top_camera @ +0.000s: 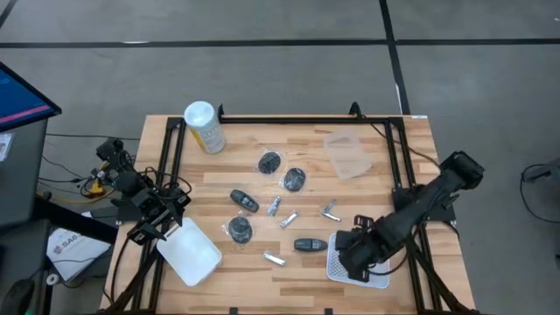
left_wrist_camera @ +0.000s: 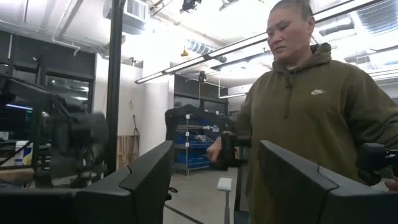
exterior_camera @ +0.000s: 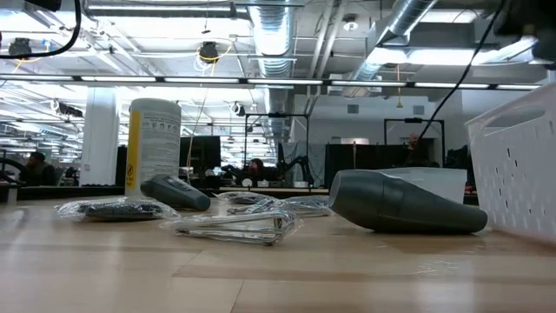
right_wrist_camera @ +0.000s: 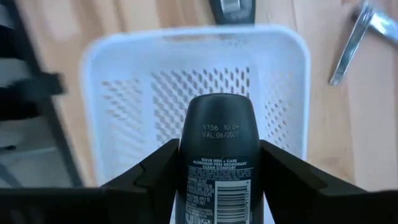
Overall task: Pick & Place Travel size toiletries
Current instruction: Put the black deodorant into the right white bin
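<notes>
My right gripper [top_camera: 354,252] [right_wrist_camera: 219,177] hangs over the white perforated basket [top_camera: 366,276] [right_wrist_camera: 134,74] at the table's near right, shut on a dark grey deodorant stick [right_wrist_camera: 219,143]. On the wood lie dark capsules [top_camera: 244,200] [top_camera: 310,245] [exterior_camera: 400,204], flat wrapped discs [top_camera: 269,162] [top_camera: 295,179] [top_camera: 239,229] and small silver pieces [top_camera: 274,206] [top_camera: 330,210] [top_camera: 275,259]. My left gripper [top_camera: 153,226] [left_wrist_camera: 214,171] waits open at the table's left edge, facing the room. My right gripper pinches the deodorant stick between its two fingers [right_wrist_camera: 158,171], on the labelled sides of its body [right_wrist_camera: 217,186]. The fingers come from above, pointing down, and lie along the stick. The stick is lifted clear, and its rounded end [right_wrist_camera: 219,115] points down at the basket's floor.
A tall pale-yellow canister [top_camera: 204,127] [exterior_camera: 152,143] stands at the far left. A clear plastic bin stands at the far right, and a white tray [top_camera: 191,254] rests at the near left under my left arm. A person in an olive hoodie [left_wrist_camera: 311,118] stands beyond the table.
</notes>
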`<state>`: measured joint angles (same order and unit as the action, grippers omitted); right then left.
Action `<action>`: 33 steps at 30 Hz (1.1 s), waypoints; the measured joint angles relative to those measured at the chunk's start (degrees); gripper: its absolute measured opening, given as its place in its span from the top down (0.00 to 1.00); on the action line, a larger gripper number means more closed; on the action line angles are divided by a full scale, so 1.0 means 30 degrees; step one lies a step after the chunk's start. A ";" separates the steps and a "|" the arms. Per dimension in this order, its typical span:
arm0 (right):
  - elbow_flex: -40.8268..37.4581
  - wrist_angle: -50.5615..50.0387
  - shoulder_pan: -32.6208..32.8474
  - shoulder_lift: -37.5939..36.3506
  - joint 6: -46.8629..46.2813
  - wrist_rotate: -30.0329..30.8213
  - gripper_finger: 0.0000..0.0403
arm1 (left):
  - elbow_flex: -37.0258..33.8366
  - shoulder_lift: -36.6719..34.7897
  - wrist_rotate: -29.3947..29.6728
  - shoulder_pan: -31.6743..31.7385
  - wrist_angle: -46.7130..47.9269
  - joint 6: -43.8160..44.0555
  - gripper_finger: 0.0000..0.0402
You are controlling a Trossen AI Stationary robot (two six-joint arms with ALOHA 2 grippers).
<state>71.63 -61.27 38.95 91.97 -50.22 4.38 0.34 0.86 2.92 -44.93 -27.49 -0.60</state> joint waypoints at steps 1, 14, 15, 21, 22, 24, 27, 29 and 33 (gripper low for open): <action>-0.0326 0.0464 0.0051 0.0221 -0.0014 -0.0012 0.53 | 0.0000 0.0000 0.0006 0.0000 0.0000 0.0000 0.42; -0.5952 0.6563 0.0258 0.0711 -0.1843 -0.1496 0.52 | 0.0000 0.0000 -0.0001 0.0000 0.0000 0.0000 0.42; -0.6218 0.6801 0.0261 0.0711 -0.1843 -0.1579 0.52 | 0.0000 0.0000 0.0005 0.0000 0.0000 0.0000 0.42; -0.6729 0.7066 0.0258 0.0697 -0.1341 -0.1584 0.53 | 0.0000 0.0000 0.0000 0.0000 0.0000 0.0000 0.42; -0.6736 0.7064 0.0258 0.0697 -0.1333 -0.1574 0.52 | 0.0000 0.0000 0.0006 0.0000 0.0000 0.0000 0.42; -0.6736 0.7064 0.0258 0.0697 -0.1257 -0.1544 0.50 | 0.0000 0.0000 -0.0001 0.0000 0.0000 0.0000 0.42; -0.6736 0.7027 0.0258 0.0697 -0.1170 -0.1544 0.46 | 0.0000 0.0000 0.0002 0.0000 0.0000 0.0000 0.42; -0.6736 0.7033 0.0258 0.0690 -0.1130 -0.1544 0.46 | 0.0000 0.0000 -0.0001 0.0000 0.0000 0.0000 0.42; -0.6731 0.7054 0.0258 0.0690 -0.1076 -0.1706 0.46 | 0.0000 0.0000 0.0005 0.0000 0.0000 0.0000 0.42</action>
<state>51.43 -40.10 39.72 94.04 -53.45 -0.74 0.34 0.86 2.94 -44.93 -27.49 -0.60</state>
